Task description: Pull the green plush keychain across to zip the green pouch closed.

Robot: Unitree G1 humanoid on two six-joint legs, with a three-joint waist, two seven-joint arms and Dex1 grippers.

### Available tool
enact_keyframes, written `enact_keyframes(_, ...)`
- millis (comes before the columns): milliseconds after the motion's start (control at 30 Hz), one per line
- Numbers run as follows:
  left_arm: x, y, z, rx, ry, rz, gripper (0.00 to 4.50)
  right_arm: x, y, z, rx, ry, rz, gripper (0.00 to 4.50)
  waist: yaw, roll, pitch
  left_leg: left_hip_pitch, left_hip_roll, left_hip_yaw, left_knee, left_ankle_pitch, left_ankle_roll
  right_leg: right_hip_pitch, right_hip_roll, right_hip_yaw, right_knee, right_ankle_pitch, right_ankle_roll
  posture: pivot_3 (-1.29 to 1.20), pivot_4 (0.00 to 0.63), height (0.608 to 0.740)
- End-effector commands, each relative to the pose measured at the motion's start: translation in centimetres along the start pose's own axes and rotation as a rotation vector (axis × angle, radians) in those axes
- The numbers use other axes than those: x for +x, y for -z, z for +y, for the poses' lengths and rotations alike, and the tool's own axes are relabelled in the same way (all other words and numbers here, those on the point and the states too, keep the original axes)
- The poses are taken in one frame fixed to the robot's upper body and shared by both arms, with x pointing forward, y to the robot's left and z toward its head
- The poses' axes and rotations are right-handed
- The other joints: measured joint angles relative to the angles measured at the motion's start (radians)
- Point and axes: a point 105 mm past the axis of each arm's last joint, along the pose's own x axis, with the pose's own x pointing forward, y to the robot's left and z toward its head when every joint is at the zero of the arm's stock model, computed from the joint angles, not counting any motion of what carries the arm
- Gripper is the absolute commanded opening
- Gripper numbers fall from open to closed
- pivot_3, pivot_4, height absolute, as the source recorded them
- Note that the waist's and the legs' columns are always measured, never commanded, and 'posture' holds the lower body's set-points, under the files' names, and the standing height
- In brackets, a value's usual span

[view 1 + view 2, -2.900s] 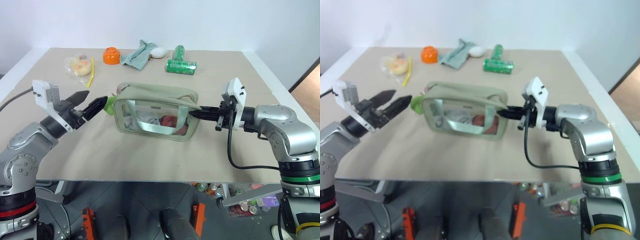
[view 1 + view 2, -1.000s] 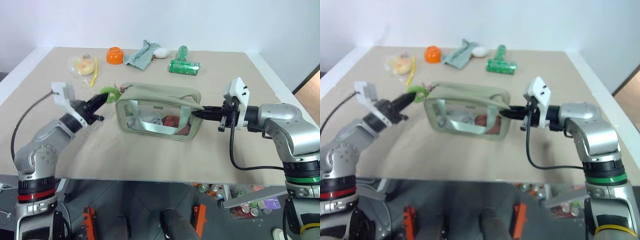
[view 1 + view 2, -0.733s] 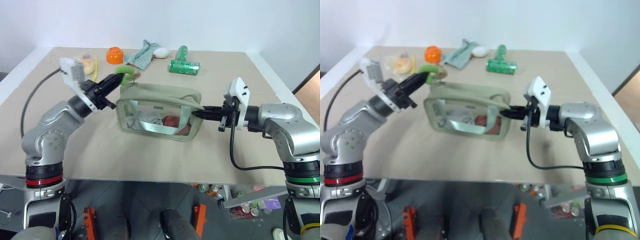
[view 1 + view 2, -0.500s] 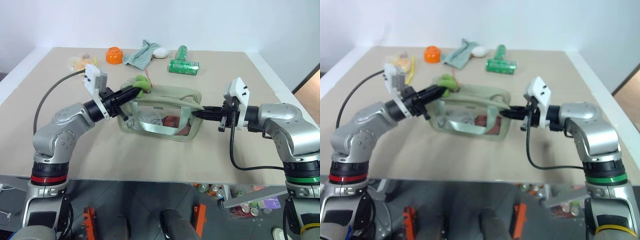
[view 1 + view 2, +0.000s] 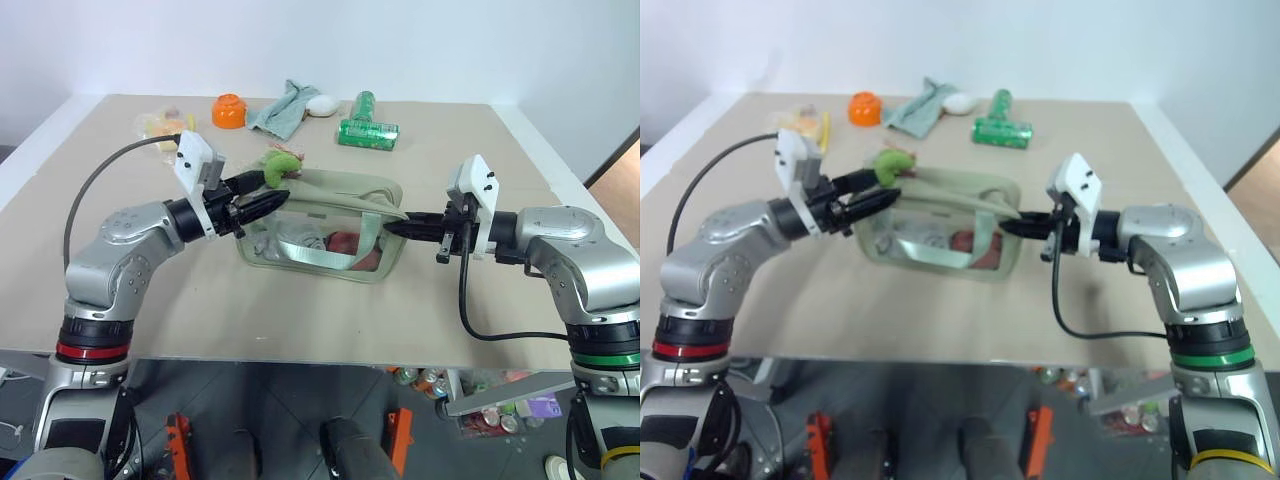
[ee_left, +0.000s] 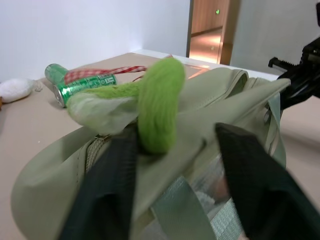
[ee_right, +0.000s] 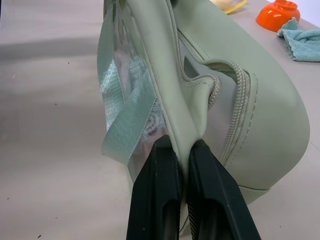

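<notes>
A: Where's your keychain rn?

B: The green plush keychain (image 5: 279, 161) lies on top of the green pouch (image 5: 320, 224), at the end nearest your left arm, draped over the zipper line. In the left wrist view it sits between the two fingers (image 6: 111, 192), but they're spread apart and not pinching it; the inner side of one may brush the plush, can't tell for sure.

A: So the left gripper's got nothing?

B: Right. Your left gripper (image 5: 268, 190) has its fingers apart, tips at the pouch's top edge just beside the plush. Your right gripper (image 7: 184, 159) has its fingers pressed together on a fold of pouch fabric at the opposite end, next to the zipper's end.

A: Pouch itself?

B: Upright mid-table, clear side facing you, strap handle hanging down the front.

A: Anything else around?

B: Well behind it on the table (image 5: 450, 140): green can (image 5: 367, 131) on its side, teal-grey cloth (image 5: 283, 106), orange bowl (image 5: 229, 110), clear bag w/ yellow stuff (image 5: 160, 126). All well apart from the pouch.
</notes>
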Motion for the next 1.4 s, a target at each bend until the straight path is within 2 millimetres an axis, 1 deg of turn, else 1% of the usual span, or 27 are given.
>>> enact_keyframes(33,-0.9,-1.4,0.3,0.085,-0.001,-0.016,3.99,-0.3,-1.4,-0.2,-0.054,0.006,-0.02,0.0,0.0,0.0,0.0,0.0,0.0,0.0,0.0,0.0,0.0,0.0,0.0,0.0,0.0,0.0,0.0,0.0,0.15,0.74)
enact_keyframes(67,-1.1,-1.3,0.1,0.098,0.009,-0.001,4.3,-0.3,-1.4,-0.2,-0.055,0.005,-0.02,0.0,0.0,0.0,0.0,0.0,0.0,0.0,0.0,0.0,0.0,0.0,0.0,0.0,0.0,0.0,0.0,0.0,0.15,0.74)
enact_keyframes(100,-1.3,-1.1,0.1,0.103,0.012,0.013,4.47,-0.2,-1.4,-0.2,-0.056,0.005,-0.02,0.0,0.0,0.0,0.0,0.0,0.0,0.0,0.0,0.0,0.0,0.0,0.0,0.0,0.0,0.0,0.0,0.0,0.15,0.74)
enact_keyframes(333,-3.5,-0.4,1.4,0.122,-0.069,0.056,4.47,-0.2,-1.4,-0.2,-0.058,-0.002,-0.017,0.0,0.0,0.0,0.0,0.0,0.0,0.0,0.0,0.0,0.0,0.0,0.0,0.0,0.0,0.0,0.0,0.0,0.15,0.74)
enact_keyframes(467,-4.3,0.4,1.5,0.18,-0.087,0.068,4.47,-0.2,-1.4,-0.2,-0.058,-0.005,-0.016,0.0,0.0,0.0,0.0,0.0,0.0,0.0,0.0,0.0,0.0,0.0,0.0,0.0,0.0,0.0,0.0,0.0,0.15,0.74)
enact_keyframes(600,-4.4,1.4,1.3,0.187,-0.088,0.066,4.47,-0.2,-1.4,-0.1,-0.059,-0.007,-0.015,0.0,0.001,0.0,0.0,0.0,0.0,0.0,0.0,0.0,0.0,-0.001,0.0,0.0,0.0,0.0,0.0,0.0,0.15,0.74)
enact_keyframes(700,-4.1,1.7,1.2,0.191,-0.086,0.052,4.47,-0.3,-1.3,-0.1,-0.06,-0.007,-0.011,0.0,0.001,0.0,0.0,0.0,0.0,0.001,0.0,0.0,0.0,0.0,0.0,0.0,0.0,0.0,0.0,0.0,0.15,0.74)
enact_keyframes(800,-3.8,2.0,1.5,0.136,-0.098,0.029,4.47,-0.3,-1.3,0.0,-0.06,-0.006,-0.008,0.0,0.0,0.0,0.0,0.0,0.0,0.001,0.0,0.0,0.0,0.0,0.0,0.0,0.0,0.0,0.0,0.0,0.15,0.74)
enact_keyframes(833,-3.7,2.0,1.6,0.099,-0.105,0.01,4.24,-0.3,-1.3,0.0,-0.06,-0.005,-0.008,0.0,0.001,0.0,0.0,0.0,0.0,0.001,0.0,0.0,0.0,0.0,0.0,0.0,0.0,0.0,0.0,0.0,0.15,0.74)
enact_keyframes(967,-3.2,2.7,1.7,0.019,-0.097,0.01,2.96,-0.5,-1.3,0.0,-0.06,-0.003,-0.007,0.0,0.0,0.0,0.0,0.0,0.0,0.001,0.0,0.0,0.0,0.0,0.0,0.0,0.0,0.0,0.0,0.0,0.15,0.74)
enact_keyframes(1067,-3.0,2.8,1.8,0.007,-0.1,-0.003,1.94,-0.6,-1.4,0.1,-0.059,-0.003,-0.007,0.0,0.001,0.0,0.0,0.0,0.0,0.0,0.0,0.0,0.0,0.0,0.0,0.0,0.0,0.0,0.0,0.0,0.15,0.74)
enact_keyframes(1100,-2.9,2.8,1.8,0.005,-0.098,-0.008,1.75,-0.6,-1.3,0.1,-0.059,-0.003,-0.005,0.0,0.001,0.0,0.0,0.0,0.0,0.0,0.0,0.0,0.0,0.0,0.0,0.0,0.0,0.0,0.0,0.0,0.15,0.74)
enact_keyframes(1133,-2.8,2.7,1.8,0.008,-0.094,-0.012,1.28,-0.7,-1.3,0.1,-0.059,-0.002,-0.004,0.0,0.002,0.0,0.0,0.0,0.0,0.0,0.0,0.0,0.0,0.0,0.0,0.0,0.0,0.0,0.0,0.0,0.15,0.74)
enact_keyframes(1233,-2.7,2.5,1.9,0.019,-0.085,-0.012,0.32,-0.8,-1.3,0.2,-0.059,0.0,-0.003,0.0,0.002,0.0,0.0,0.0,0.0,0.0,0.0,0.0,0.0,0.0,0.0,0.0,0.0,0.0,0.0,0.0,0.15,0.74)
enact_keyframes(1267,-2.8,2.4,1.9,0.022,-0.081,-0.012,0.11,-0.8,-1.3,0.2,-0.059,0.0,-0.005,0.0,0.002,0.0,0.0,0.0,0.0,0.0,0.0,0.0,0.0,0.0,0.0,0.0,0.0,0.0,0.0,0.0,0.15,0.74)
enact_keyframes(1367,-2.9,2.2,1.9,0.034,-0.075,-0.008,0.11,-0.9,-1.7,0.1,-0.012,-0.005,-0.037,0.0,0.002,0.0,0.0,0.0,0.0,0.0,0.0,0.0,0.0,0.0,0.0,0.0,0.0,0.0,0.0,0.0,0.15,0.74)
enact_keyframes(1400,-3.0,2.0,2.0,0.035,-0.076,-0.009,0.0,-1.0,-1.7,0.1,0.006,-0.01,-0.038,0.57,0.002,0.0,0.0,0.0,0.0,0.0,0.0,0.0,0.0,0.0,0.0,0.0,0.0,0.0,0.0,0.0,0.15,0.74)
